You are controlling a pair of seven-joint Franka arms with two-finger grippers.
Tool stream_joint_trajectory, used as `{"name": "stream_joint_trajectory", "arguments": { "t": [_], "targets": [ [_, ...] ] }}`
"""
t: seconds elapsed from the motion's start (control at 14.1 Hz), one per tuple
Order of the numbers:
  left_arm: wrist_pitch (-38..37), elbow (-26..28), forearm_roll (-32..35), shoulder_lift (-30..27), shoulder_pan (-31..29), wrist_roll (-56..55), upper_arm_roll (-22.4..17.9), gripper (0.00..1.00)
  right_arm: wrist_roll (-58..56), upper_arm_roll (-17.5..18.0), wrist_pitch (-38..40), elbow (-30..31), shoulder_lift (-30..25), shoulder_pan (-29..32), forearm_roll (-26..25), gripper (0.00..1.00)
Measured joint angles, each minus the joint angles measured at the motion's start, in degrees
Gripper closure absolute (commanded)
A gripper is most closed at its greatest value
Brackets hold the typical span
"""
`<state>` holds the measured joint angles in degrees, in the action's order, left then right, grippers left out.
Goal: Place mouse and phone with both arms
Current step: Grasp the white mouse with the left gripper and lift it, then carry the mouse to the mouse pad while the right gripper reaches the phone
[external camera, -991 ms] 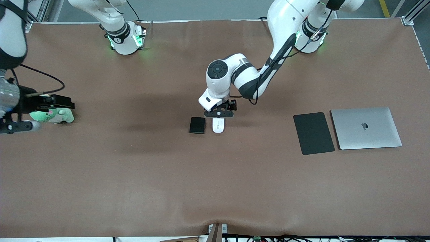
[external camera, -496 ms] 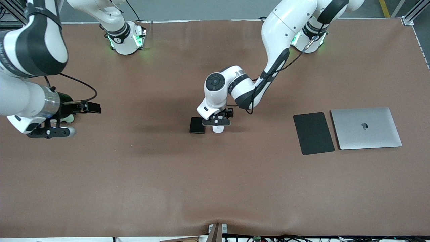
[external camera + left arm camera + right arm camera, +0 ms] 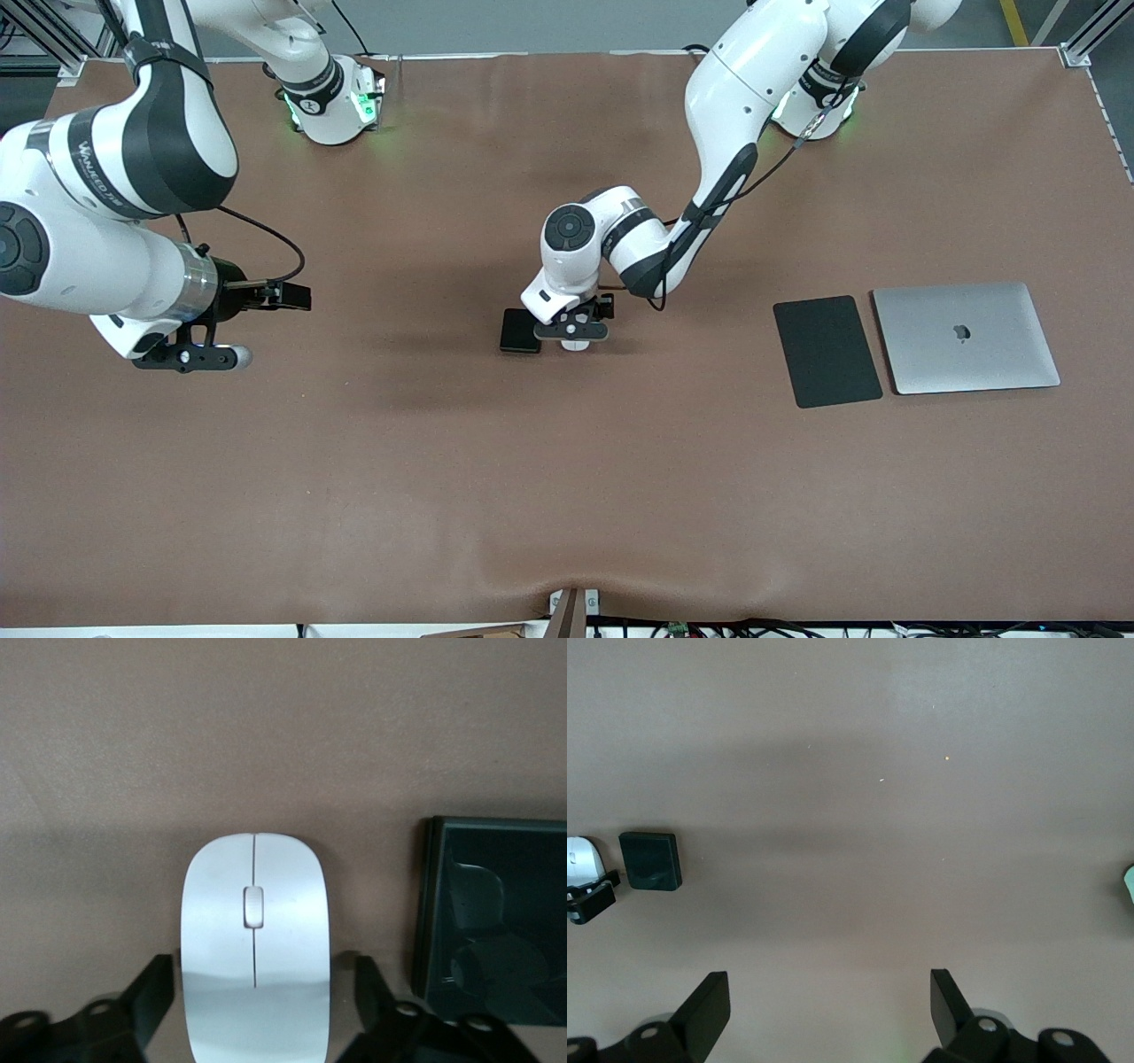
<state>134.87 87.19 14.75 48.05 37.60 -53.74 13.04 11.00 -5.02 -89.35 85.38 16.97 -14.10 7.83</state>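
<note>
The left end effector (image 3: pixel 574 335) has dropped onto the mouse (image 3: pixel 255 943), fingers (image 3: pixel 146 992) straddling it, not yet touching. Phone (image 3: pixel 520 330) lies just beside on the table (image 3: pixel 567 478). Right end effector (image 3: pixel 190 356) swings in, wide open, empty. Next: close and lift.

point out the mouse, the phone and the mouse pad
mouse (image 3: pixel 254 957), left wrist view, middle of its top shell
phone (image 3: pixel 520 330), front view, centre of its face
mouse pad (image 3: pixel 827 351), front view, centre of its surface
</note>
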Motion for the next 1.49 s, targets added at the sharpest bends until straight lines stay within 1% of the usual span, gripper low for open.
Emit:
{"name": "stream_joint_trajectory", "arguments": {
  "t": [0.07,0.28,0.42,0.5,0.64,0.85,0.99,1.2,1.35,1.49],
  "targets": [
    [0.0,-0.1,0.0,0.0,0.0,-0.1,0.0,0.98,1.3,0.0,-0.5,0.0,0.0,-0.5,0.0,0.00],
    [0.1,-1.0,0.0,-0.1,-0.3,-0.3,0.0,0.99,3.3,0.1,-2.8,0.5,0.3,-2.5,0.8,0.00],
    [-0.8,-1.9,0.0,-1.4,-0.8,-0.4,0.0,0.99,5.1,0.1,-4.3,0.9,0.9,-3.8,1.7,0.00],
    [-3.0,-2.3,-0.1,-3.0,-1.3,-0.4,0.2,0.99,6.6,0.1,-5.0,1.0,1.5,-4.5,1.9,0.00],
    [-9.6,-2.7,-1.9,-8.4,-3.9,0.3,1.4,0.99,8.5,0.1,-6.5,1.1,2.7,-6.1,2.0,0.00],
    [-19.4,-1.4,-6.2,-18.1,-10.7,4.8,3.9,0.99,10.1,0.1,-8.3,1.1,4.5,-7.9,2.0,0.00],
    [-22.5,2.4,-7.6,-24.1,-16.9,8.2,5.5,0.99,12.6,0.1,-9.8,1.2,5.8,-9.5,2.1,0.00],
    [-23.6,10.4,-7.9,-31.7,-26.3,13.5,6.7,0.99,16.7,0.2,-12.5,1.2,8.2,-12.7,2.1,0.00],
    [-23.7,16.6,-7.9,-35.8,-33.0,20.3,6.7,0.99,19.0,0.2,-14.4,1.2,9.6,-14.4,2.1,0.00],
    [-23.7,21.5,-8.0,-38.8,-40.9,28.9,6.7,0.98,21.5,0.2,-16.9,1.3,11.2,-16.1,2.1,0.00]
  ]
}}
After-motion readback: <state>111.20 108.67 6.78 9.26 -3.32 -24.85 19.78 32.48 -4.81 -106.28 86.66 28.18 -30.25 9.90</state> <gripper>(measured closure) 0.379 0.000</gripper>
